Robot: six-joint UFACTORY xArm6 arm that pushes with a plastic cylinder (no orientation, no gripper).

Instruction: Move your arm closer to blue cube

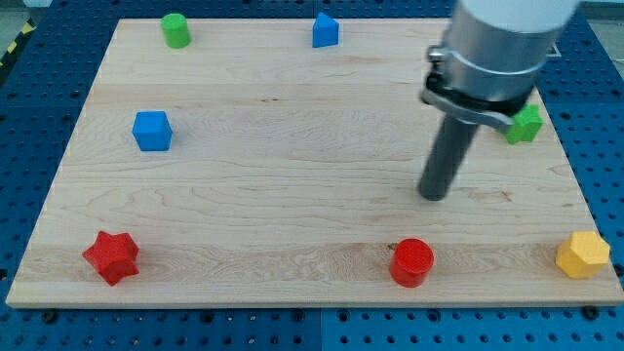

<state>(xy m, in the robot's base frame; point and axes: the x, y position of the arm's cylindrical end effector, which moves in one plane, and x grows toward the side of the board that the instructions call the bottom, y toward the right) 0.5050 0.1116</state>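
My tip (pixel 432 196) well right of blue cube (pixel 152 131).

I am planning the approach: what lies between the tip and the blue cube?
Nothing: the camera view shows only bare board between my tip and the blue cube.

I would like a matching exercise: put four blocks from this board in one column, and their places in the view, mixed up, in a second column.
Blocks:
1. blue cube
2. red star-shaped block
3. yellow block
4. green cylinder

Places:
A. bottom right corner
B. top left
C. left side, halfway up
D. bottom left corner

Pairs: 1-C, 2-D, 3-A, 4-B.
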